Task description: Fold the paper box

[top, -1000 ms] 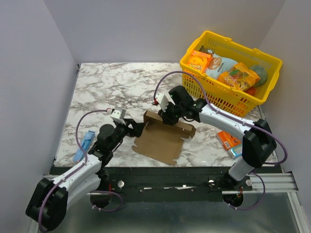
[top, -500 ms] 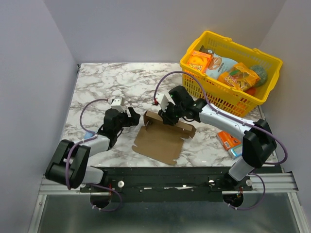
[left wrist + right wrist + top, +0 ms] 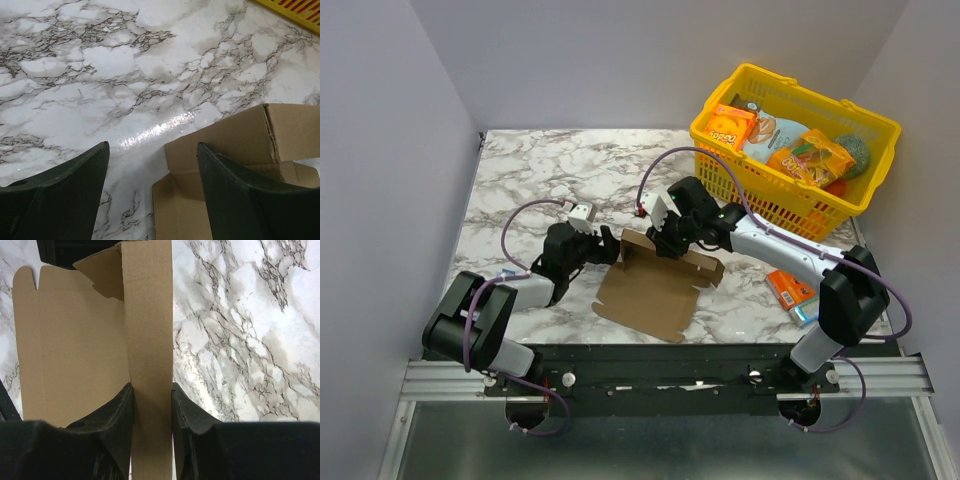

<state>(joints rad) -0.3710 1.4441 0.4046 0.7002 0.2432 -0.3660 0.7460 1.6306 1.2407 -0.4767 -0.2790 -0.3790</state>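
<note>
Got the paper box point(image 3: 645, 295) lying about mid-desk point(image 3: 550, 170), a bit toward the near edge, main panel flat and the far long wall point(image 3: 695, 265) stood upright. Long axis running left to right along that wall, left end a touch farther away than the right end. Got the right jaws clenched on that wall from above, one finger on each face, so grasping the box and pinning it in place. Got the left jaws released, spread wide, holding nothing, sitting low just off the box's left end. From the left wrist view, looks like the raised corner point(image 3: 225, 145) with its little end flap just ahead and to the right of the opening, right by the right-hand finger, not yet between the two. Can't tell about actual contact between finger and cardboard. So probably a job for the left arm point(image 3: 525, 288), being the nearer one to that end: slide rightward along the long axis, catch the end flap, fold it inward. Worth watching for the thin wall buckling under a hard shove.
</note>
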